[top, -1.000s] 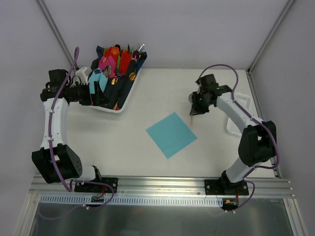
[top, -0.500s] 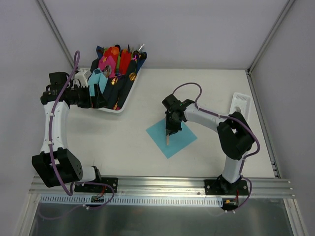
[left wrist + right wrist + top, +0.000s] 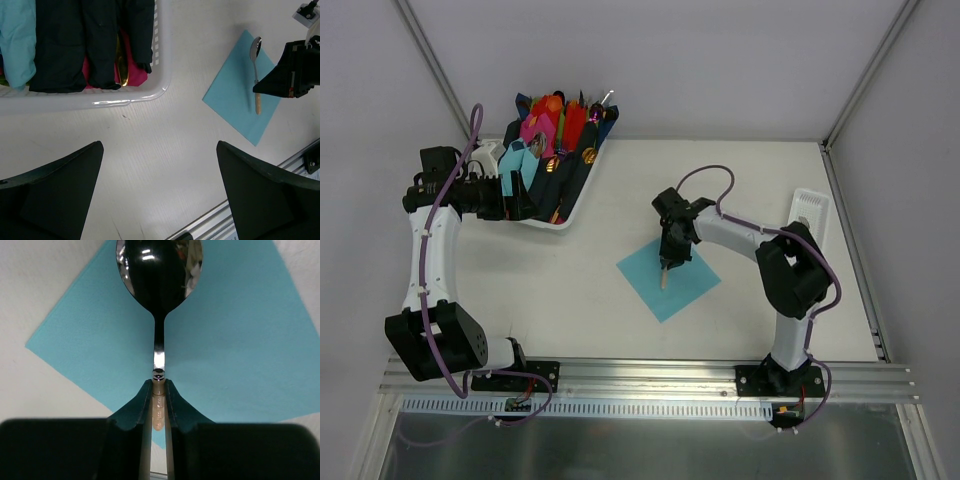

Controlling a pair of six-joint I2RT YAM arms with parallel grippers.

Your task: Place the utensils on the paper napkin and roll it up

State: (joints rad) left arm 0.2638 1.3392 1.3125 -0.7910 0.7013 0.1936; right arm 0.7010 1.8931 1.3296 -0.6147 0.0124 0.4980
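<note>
The teal paper napkin [image 3: 688,283] lies flat mid-table as a diamond; it also shows in the left wrist view [image 3: 232,97] and the right wrist view [image 3: 245,340]. My right gripper [image 3: 666,260] is shut on a spoon [image 3: 159,270] with a shiny silver bowl and a cream handle. It holds the spoon low over the napkin's middle, with the bowl pointing away from the jaws. The spoon also shows in the left wrist view [image 3: 256,57]. My left gripper [image 3: 159,146] is open and empty over bare table, just in front of the basket [image 3: 125,99].
A white basket [image 3: 560,224] at the back left holds pink, red, navy and teal napkin bundles with gold cutlery. A white tray [image 3: 812,212] stands at the right edge. A metal rail [image 3: 650,375] runs along the near edge.
My right arm swung left from beside the white tray, carrying the spoon over the teal napkin, then settled there. My left arm shifted only slightly by the basket.
</note>
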